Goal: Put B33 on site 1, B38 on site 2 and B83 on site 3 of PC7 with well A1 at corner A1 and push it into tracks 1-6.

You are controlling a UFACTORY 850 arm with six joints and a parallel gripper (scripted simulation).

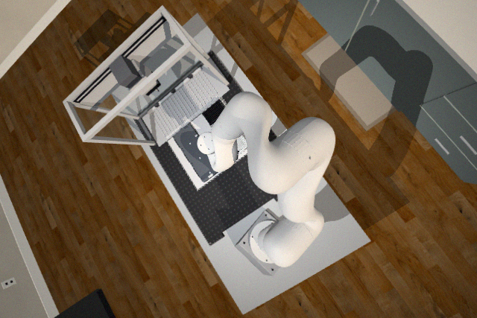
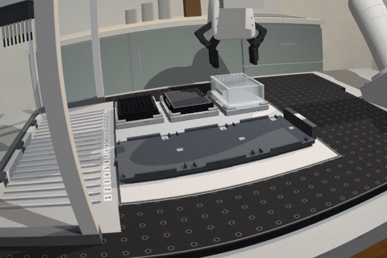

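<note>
My gripper (image 2: 233,55) is open and empty, hanging a short way above the clear deep-well block B83 (image 2: 236,89), which sits in the right-hand nest. The dark 384-well plate B33 (image 2: 187,100) sits in the middle nest and the black 96-well plate B38 (image 2: 136,107) in the left nest. The dark carrier PC7 (image 2: 212,147) lies empty on the white apron, its handle (image 2: 300,121) at the right end, slightly skewed to the rails (image 2: 56,155). In the overhead view the arm (image 1: 269,145) hides the nests and much of the carrier (image 1: 196,153).
The instrument's white frame post (image 2: 59,102) stands in front of the rails, with track numbers (image 2: 107,167) along the apron edge. A pipetting head (image 2: 15,27) hangs at upper left. The arm's base (image 1: 265,245) stands on the far side of the breadboard.
</note>
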